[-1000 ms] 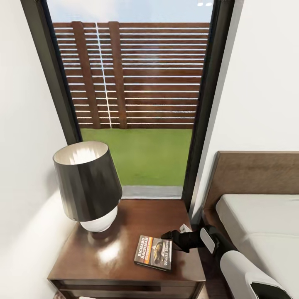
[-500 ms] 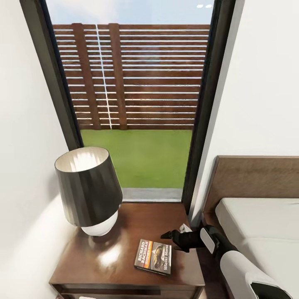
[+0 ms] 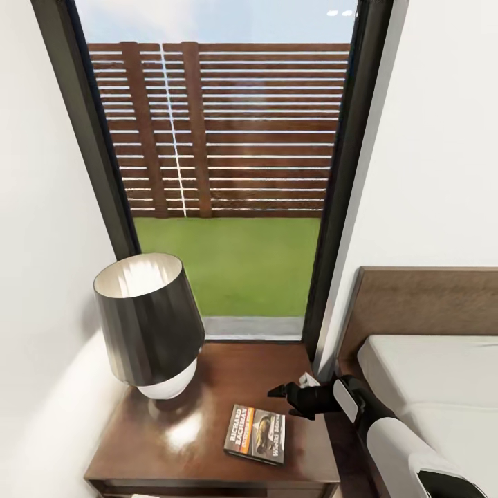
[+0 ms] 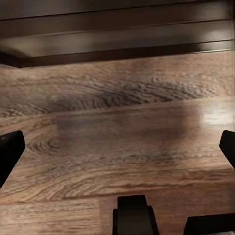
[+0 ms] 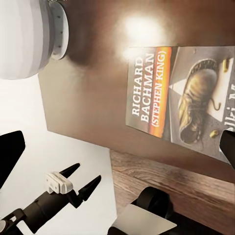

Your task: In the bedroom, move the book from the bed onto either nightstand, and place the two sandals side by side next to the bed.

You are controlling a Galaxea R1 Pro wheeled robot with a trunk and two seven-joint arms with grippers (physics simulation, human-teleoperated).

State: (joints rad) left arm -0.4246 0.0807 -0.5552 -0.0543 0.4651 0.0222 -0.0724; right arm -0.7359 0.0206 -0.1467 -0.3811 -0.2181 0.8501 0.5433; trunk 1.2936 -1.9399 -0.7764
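Note:
The book lies flat, cover up, on the front right part of the nightstand. My right gripper hovers just above and to the right of it, open and empty. In the right wrist view the book shows its orange band and shoe picture on the glossy nightstand top, between the spread fingers of my right gripper. My left gripper is open over brown plank floor. The bed stands right of the nightstand. The sandals are out of view.
A lamp with a dark shade and a white base takes up the nightstand's left half. Behind it is a tall dark-framed window showing grass and a slatted fence. White walls close in on both sides. The wooden headboard rises at the right.
My right gripper has risen clear of the book, which stays flat on the nightstand. The whole picture has shifted slightly down, so the camera has moved.

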